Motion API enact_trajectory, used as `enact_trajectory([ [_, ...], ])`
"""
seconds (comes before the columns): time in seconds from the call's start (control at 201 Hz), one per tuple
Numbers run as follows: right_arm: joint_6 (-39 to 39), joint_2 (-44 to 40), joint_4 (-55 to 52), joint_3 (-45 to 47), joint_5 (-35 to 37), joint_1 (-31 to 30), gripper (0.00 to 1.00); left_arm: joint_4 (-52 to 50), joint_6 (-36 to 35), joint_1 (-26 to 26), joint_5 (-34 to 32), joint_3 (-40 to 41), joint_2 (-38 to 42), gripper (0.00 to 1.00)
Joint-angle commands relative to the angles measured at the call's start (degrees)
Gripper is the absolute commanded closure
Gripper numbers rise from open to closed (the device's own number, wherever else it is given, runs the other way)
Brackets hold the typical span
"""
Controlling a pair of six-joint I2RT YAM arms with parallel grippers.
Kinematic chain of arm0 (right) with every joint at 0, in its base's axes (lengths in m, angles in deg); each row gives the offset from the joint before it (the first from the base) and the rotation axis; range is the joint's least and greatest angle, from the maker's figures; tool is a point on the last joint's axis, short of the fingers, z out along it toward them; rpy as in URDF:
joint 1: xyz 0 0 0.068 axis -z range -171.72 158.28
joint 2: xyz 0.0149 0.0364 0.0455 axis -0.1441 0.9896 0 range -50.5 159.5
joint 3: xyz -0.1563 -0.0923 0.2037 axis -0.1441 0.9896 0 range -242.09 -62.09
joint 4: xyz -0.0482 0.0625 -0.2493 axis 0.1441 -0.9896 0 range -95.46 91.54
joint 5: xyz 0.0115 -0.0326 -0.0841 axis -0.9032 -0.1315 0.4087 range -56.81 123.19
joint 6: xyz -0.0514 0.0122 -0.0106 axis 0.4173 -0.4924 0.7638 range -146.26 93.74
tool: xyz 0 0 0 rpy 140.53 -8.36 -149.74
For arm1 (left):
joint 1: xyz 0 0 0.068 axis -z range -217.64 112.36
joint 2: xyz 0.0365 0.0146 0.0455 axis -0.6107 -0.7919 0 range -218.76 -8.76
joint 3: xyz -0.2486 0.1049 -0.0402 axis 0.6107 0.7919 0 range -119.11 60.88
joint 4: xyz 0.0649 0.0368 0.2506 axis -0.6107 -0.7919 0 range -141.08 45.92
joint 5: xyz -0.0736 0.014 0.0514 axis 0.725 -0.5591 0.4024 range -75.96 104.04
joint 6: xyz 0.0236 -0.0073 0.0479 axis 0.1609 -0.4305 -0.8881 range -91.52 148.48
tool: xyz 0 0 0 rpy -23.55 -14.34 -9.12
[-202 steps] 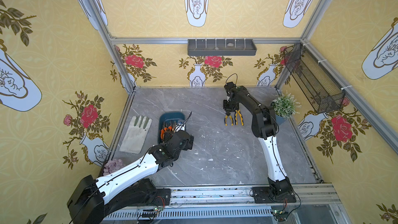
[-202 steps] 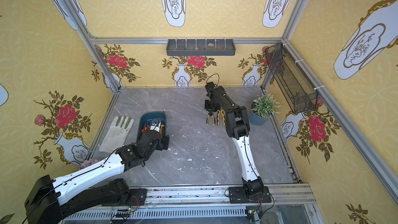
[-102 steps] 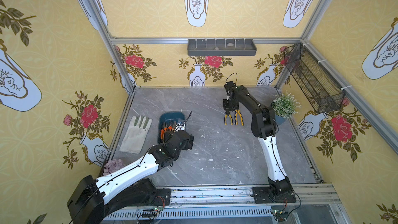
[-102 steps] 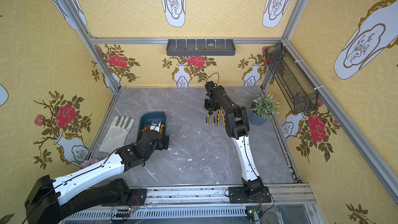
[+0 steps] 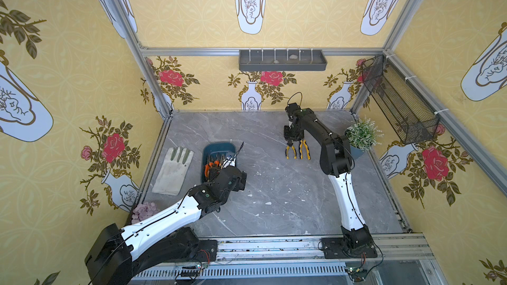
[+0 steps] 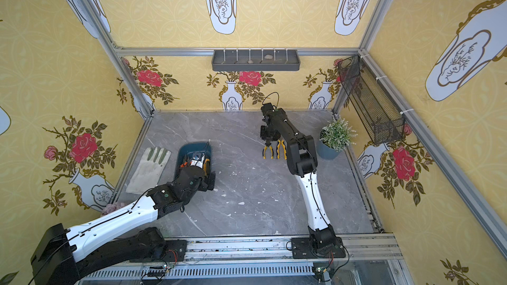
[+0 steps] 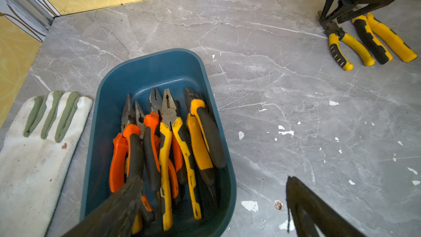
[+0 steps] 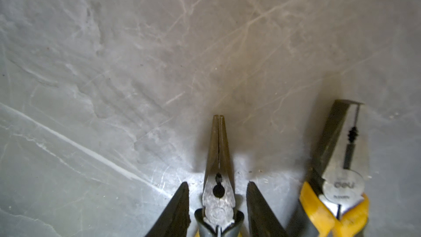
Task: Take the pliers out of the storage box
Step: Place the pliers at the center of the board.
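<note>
Straddling the pliers [image 8: 218,167], right jaws stand part-open, untouching.

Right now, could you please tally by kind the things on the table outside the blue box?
Pliers: 2
Glove: 1
Potted plant: 1
Purple flower: 1
Total: 5

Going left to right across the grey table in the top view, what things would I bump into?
White glove → blue storage box → two yellow pliers lying on the table → little potted plant.
</note>
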Motion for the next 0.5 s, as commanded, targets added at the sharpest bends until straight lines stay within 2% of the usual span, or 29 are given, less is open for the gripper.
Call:
enact_trajectory([
  [0.0,0.5,-6.3,-1.0,0.3,1.9,-0.3,0.57,-0.2,0.9,-0.1,0.3,0.2,0.5,0.01],
  [0.095,0.9,-14.4,0.5,5.3,3.1,-2.0,0.57,-1.1,2.5,-0.1,0.9,-0.2,0.3,0.01],
  [0.239,1.2,-30.2,9.3,23.2,7.1,-7.8,0.50,-2.9,7.4,-0.3,3.0,-0.2,0.3,0.01],
  [0.393,-2.0,-42.6,14.1,37.1,13.2,-14.5,0.48,-1.3,13.0,-1.2,5.0,-1.1,-1.5,0.01],
  [0.498,-3.2,-49.8,17.8,45.2,17.9,-20.9,0.38,-0.5,17.5,-1.2,6.2,-1.7,-2.9,0.01],
])
